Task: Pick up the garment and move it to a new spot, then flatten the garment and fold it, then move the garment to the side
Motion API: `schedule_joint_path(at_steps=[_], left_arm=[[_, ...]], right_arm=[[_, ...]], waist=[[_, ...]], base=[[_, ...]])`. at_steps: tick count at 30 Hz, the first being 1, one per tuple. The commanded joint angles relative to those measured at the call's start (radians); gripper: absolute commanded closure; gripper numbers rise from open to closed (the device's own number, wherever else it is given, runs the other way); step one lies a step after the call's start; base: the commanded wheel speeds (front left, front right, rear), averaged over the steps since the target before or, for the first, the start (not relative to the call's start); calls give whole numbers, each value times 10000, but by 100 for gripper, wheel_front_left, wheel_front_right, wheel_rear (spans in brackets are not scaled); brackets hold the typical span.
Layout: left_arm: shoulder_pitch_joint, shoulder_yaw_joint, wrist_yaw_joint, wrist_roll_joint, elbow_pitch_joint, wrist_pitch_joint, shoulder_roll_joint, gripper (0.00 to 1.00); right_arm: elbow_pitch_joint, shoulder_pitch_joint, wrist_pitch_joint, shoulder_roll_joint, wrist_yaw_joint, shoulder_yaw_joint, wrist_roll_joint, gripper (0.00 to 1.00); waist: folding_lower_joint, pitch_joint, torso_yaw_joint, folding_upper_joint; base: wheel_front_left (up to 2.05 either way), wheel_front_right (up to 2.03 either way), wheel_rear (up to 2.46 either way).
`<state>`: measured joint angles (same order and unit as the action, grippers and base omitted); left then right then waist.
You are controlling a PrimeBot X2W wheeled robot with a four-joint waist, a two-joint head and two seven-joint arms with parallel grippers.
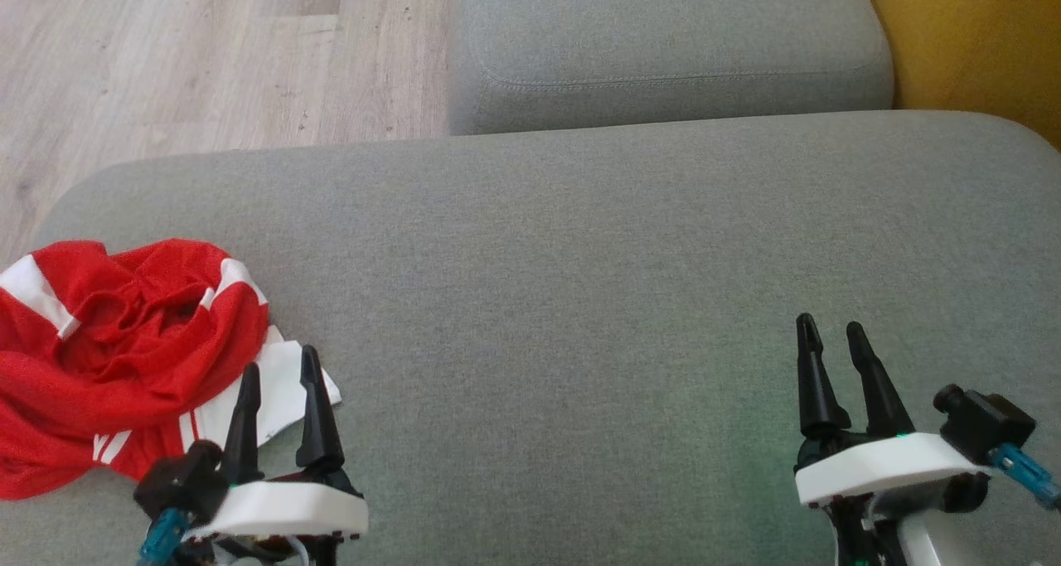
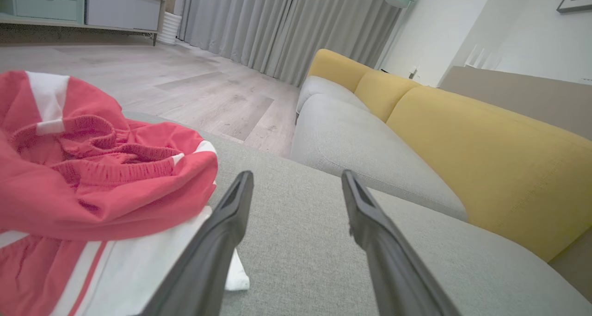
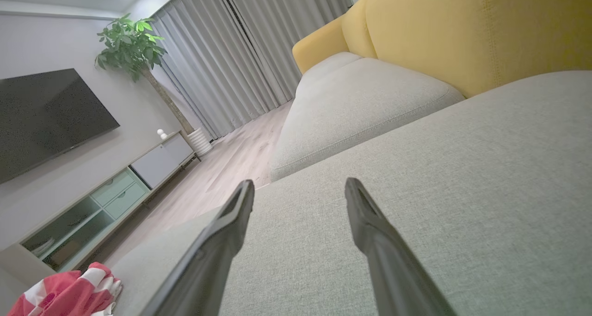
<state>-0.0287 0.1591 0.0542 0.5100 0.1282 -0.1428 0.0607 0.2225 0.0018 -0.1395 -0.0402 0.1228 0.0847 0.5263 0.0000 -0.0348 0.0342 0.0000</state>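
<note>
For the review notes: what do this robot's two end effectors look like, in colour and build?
The left end effector and right end effector match: two long, tapering black fingers rising from a rounded white housing. Each carries a black block on its outer side with a translucent blue plug. A small green light shows at the right one's finger base.

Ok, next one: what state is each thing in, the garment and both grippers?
garment: crumpled in a heap on the grey cushion, not held
left gripper: open, empty, at the garment's white edge
right gripper: open, empty, over bare cushion
</note>
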Motion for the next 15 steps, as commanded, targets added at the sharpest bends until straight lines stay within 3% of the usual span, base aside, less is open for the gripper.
schedule_joint_path(at_steps=[1,15], left_arm=[[237,-126,73,-405,-413,-143,153,0],[113,212,356,-2361,-612,-583,236,0]], right_arm=[[-419,-330,-171,-82,56,238,-385,0],[-450,-287,-613,-90,65,411,-2055,0]], waist=[[0,-5,8,0],[0,-129,16,0]], base=[[0,0,0],[0,0,0]])
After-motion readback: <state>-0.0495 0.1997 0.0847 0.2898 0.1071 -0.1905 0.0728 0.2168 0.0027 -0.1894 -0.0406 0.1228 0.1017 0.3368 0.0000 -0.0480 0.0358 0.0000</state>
